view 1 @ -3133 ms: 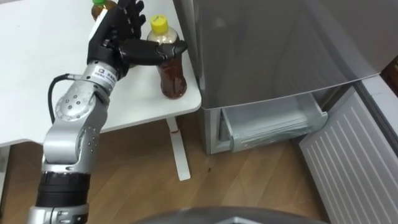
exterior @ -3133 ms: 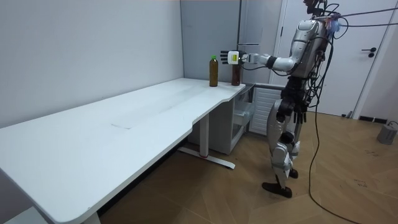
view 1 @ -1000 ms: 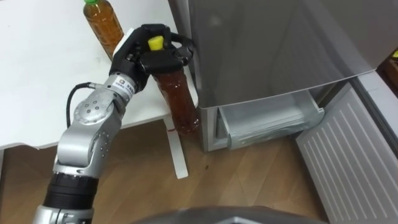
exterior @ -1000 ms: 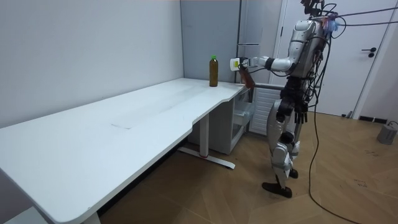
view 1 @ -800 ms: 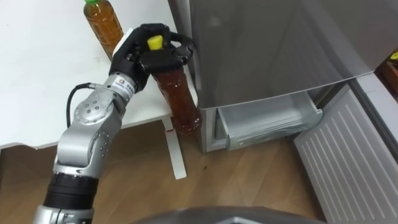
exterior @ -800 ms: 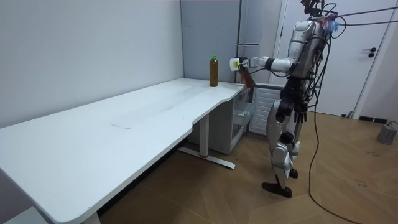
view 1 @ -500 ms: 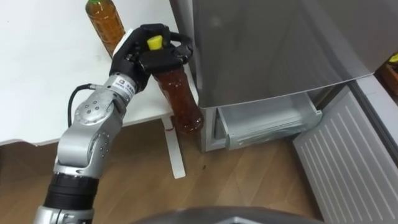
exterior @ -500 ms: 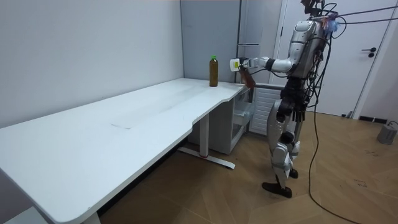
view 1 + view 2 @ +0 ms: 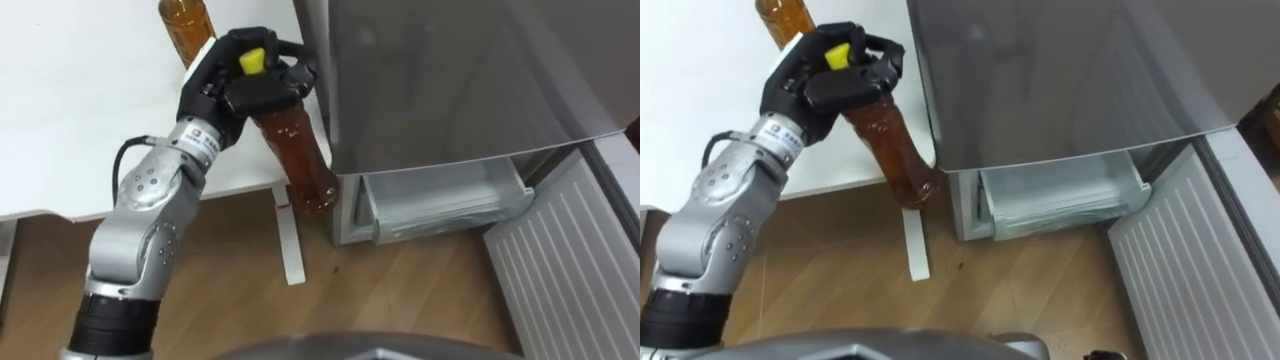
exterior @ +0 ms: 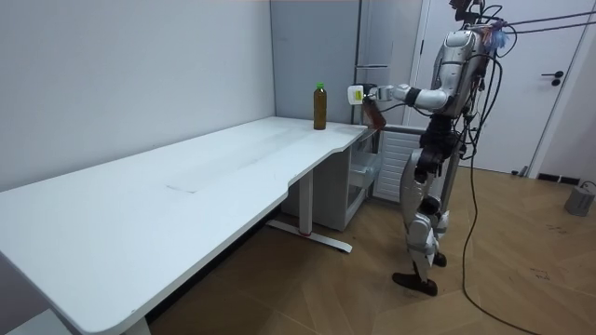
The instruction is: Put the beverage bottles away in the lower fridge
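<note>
This is the carry step. The left hand (image 9: 225, 85) has its fingers wrapped round the neck of a yellow-capped bottle (image 9: 300, 150), held tilted in the air off the near right corner of the surface (image 9: 80, 120), just beside the fridge (image 9: 450, 70). A second bottle (image 9: 185, 18) stands farther back. Next, I judge, the held bottle goes down and right into the open lower drawer (image 9: 450, 212), which calls for bending low.

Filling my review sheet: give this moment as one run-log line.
left robot hand shut on tilted yellow-capped brown drink bottle | green-capped brown bottle upright on white table | grey fridge lower drawer exposed
</note>
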Controlling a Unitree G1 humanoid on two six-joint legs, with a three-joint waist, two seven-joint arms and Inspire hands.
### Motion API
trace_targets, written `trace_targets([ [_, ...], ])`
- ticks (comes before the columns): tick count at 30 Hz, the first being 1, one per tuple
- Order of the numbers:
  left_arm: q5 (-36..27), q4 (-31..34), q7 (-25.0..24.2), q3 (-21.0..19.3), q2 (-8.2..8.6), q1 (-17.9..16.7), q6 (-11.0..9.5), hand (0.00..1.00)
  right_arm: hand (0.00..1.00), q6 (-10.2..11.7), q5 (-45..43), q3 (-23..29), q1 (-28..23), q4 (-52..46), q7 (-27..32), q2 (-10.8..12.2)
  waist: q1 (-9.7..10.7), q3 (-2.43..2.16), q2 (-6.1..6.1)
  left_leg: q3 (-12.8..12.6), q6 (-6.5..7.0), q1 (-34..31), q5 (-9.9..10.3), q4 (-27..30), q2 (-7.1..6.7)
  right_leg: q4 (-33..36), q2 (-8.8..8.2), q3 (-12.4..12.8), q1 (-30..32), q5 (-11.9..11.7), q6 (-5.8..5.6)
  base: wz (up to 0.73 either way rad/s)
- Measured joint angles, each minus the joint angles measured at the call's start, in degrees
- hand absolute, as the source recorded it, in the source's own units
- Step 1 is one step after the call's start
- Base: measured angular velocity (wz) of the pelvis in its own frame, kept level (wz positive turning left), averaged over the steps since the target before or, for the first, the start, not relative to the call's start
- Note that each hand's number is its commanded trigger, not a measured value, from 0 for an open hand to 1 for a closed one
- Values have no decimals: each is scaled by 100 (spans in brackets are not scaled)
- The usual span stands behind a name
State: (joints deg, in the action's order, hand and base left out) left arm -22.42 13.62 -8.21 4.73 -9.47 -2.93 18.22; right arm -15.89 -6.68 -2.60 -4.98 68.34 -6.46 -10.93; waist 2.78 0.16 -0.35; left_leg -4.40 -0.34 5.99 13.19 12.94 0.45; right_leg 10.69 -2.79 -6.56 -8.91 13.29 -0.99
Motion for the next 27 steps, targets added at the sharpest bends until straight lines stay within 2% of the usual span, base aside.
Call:
trace_targets([
  [5,-4,3,-5,-19,99,-6,-15,100,0,74,7,2,1,-393,6,-33,-181,15,-29,50,1,-49,0,46,-9,6,-4,-40,8,0,0,6],
  [10,-208,-21,-4,-17,126,-7,-67,100,0,222,73,-52,4,-1063,27,-40,-208,18,-38,104,-1,-70,-2,61,-12,-8,-5,-107,-1,0,0,4],
  [15,-228,-21,-22,121,122,-12,-77,100,0,597,700,-306,79,-1827,-150,230,-282,16,-47,133,0,-81,-1,63,-19,-22,-6,-128,-6,0,1,2],
  [19,-231,-22,-43,136,118,-105,-99,100,0,653,869,-450,149,-2008,-430,394,-300,5,-51,159,-1,-118,-1,69,-20,-20,-10,-194,-6,-1,1,8],
  [24,-229,-22,-47,131,-2,-368,-132,100,0,653,836,-515,147,-2669,-687,399,-290,1,-51,221,-1,-119,-1,68,-25,-4,-19,-317,-29,-3,2,6],
  [27,-230,-22,-82,125,-7,-471,-133,100,0,651,896,-530,65,-3185,-770,418,-298,2,-49,243,-1,-139,-1,80,-26,3,-23,-356,-36,-4,3,3],
])
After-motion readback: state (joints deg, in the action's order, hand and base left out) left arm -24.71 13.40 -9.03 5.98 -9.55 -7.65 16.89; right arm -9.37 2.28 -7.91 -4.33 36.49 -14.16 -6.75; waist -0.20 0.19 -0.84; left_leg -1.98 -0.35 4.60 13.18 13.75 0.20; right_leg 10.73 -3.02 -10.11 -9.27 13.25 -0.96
